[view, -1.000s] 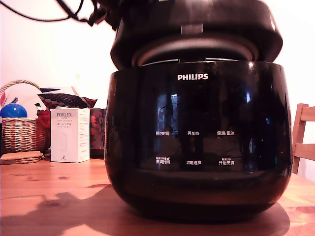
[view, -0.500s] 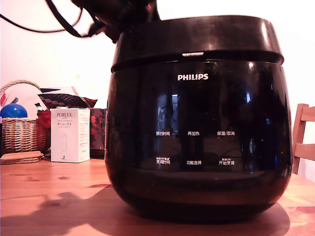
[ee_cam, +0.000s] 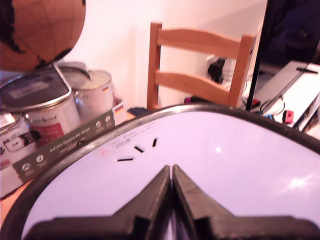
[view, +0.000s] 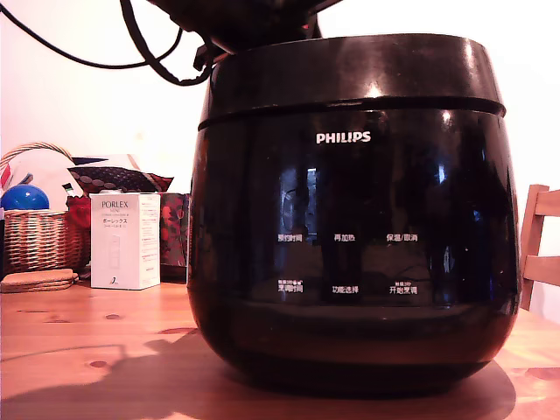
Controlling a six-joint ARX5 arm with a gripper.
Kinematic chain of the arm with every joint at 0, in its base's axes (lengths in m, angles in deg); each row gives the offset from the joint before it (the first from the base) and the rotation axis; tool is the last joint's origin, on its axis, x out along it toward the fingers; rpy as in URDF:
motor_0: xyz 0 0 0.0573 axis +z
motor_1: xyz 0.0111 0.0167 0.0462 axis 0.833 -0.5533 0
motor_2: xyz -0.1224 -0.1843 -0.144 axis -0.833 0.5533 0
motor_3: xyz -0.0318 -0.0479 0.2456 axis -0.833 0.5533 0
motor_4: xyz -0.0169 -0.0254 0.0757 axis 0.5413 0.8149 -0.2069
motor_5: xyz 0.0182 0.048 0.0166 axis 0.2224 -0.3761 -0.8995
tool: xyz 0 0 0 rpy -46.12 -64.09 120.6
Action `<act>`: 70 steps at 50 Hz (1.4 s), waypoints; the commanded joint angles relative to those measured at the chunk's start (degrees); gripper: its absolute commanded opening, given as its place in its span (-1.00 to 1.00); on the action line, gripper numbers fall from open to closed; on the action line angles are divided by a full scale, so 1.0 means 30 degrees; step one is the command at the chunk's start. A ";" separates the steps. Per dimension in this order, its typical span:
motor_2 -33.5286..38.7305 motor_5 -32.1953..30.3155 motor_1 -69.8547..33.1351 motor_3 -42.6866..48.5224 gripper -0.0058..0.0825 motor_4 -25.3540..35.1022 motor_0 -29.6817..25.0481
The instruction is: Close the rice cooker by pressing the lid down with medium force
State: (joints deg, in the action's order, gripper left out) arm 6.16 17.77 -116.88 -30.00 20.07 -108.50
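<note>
One second ago the lid (view: 350, 74) stood tilted open above the rice cooker (view: 350, 254), with a pale ring showing under it. Half a second ago it was almost down, with a small bright gap at the front seam. Now the lid sits flat on the body, and only a thin dark line runs between them. The cooker has not moved; it stands on the wooden table (view: 87, 359), filling most of the exterior view.

In that view the arm is mostly cut off by the top edge. Only a dark mass and black cables (view: 149, 52) show above the lid, toward the exterior view's left, so the contact itself is hidden. It has come lower than before.

In the wrist view the gripper (ee_cam: 172, 172) points down at the lid's top, which looks washed out and pale. The two fingers (ee_cam: 155, 195) meet at their tips, pressed together with nothing between them. They seem to rest on the lid, but the glare makes this hard to confirm.
</note>
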 commanded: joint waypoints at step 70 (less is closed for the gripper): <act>0.2732 -0.0750 0.5486 -0.0656 -0.91 -0.1982 -0.0867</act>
State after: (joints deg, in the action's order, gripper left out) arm 14.80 16.79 -103.11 -31.24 14.93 -111.89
